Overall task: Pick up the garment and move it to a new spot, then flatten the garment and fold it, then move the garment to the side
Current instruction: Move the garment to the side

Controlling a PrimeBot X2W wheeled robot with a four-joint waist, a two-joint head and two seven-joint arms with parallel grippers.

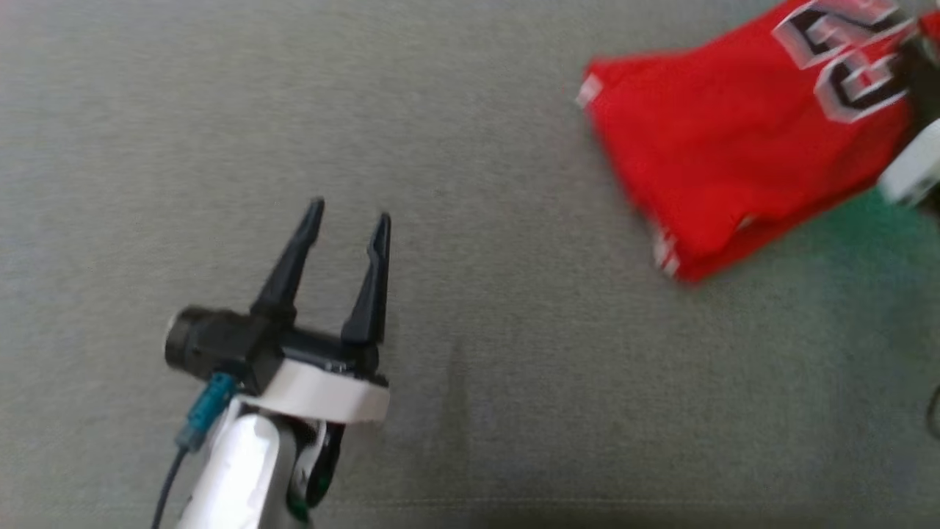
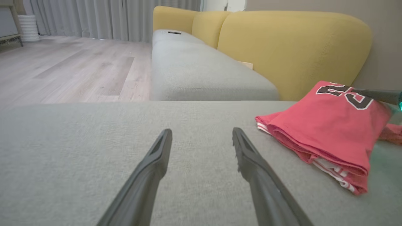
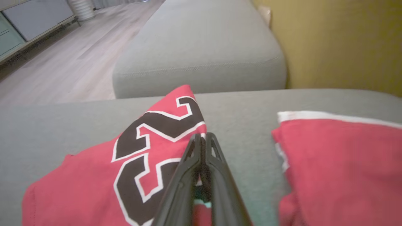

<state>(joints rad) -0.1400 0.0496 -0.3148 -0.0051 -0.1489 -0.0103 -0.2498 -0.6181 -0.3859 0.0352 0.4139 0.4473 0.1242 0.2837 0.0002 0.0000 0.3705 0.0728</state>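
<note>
Folded jersey (image 1: 734,147) at the cushion's (image 1: 470,330) far right, nipped by your right pincer (image 3: 202,136).

Your right pincer is closed tight over the numbered end and looks to be pinching the cloth's edge there, so that arm is the nearer one for the move aside. Your left pincer (image 1: 349,213) sits open and empty, well apart, toward the near left edge. The jersey lies up and to its right, its long axis slanting from the numbered end down to a trimmed fold that points back toward the left pincer. The head view is blurred and cuts off the numbered end. You can't tell whether the red cloth right of the closed fingers is the same jersey.
</note>
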